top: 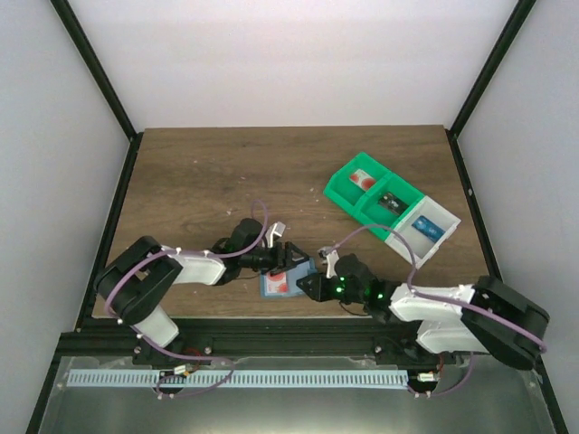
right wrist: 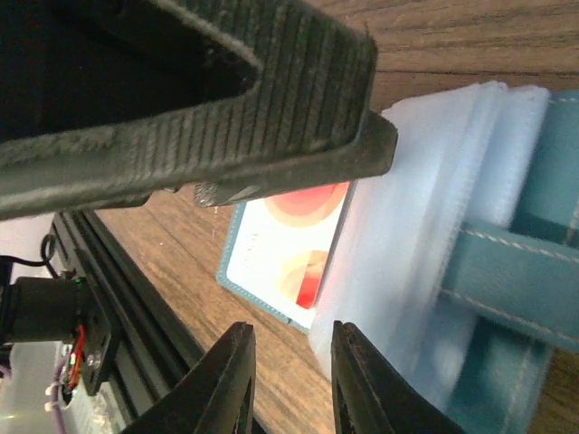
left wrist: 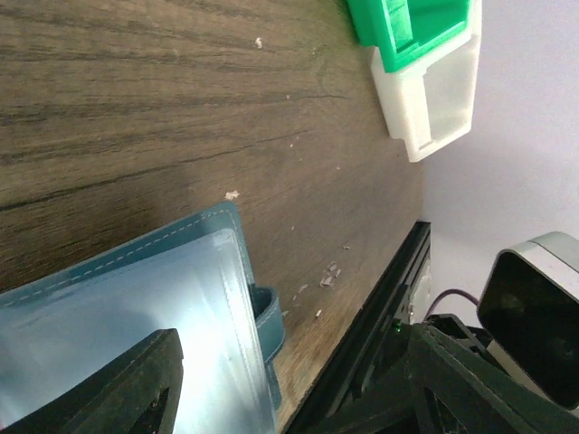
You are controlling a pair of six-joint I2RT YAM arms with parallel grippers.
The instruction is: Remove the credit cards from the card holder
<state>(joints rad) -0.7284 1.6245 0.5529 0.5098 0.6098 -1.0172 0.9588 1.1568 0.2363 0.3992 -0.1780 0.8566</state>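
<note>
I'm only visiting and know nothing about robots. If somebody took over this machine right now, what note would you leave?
Left gripper: jaws wide open over the card holder; contact unclear.
Right gripper: jaws slightly apart at the holder's edge; cannot tell whether they pinch anything.
The holder lies open at the table's near edge.
Done: nothing out yet; the one visible card sits inside.
Left: pull out that card and any others.

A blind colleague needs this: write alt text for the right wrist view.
A white card with red-orange circles lies in the open blue-green card holder on the wooden table, beside its clear plastic sleeves. A ribbed black finger fills the upper frame, its tip overlapping the card's top edge.
</note>
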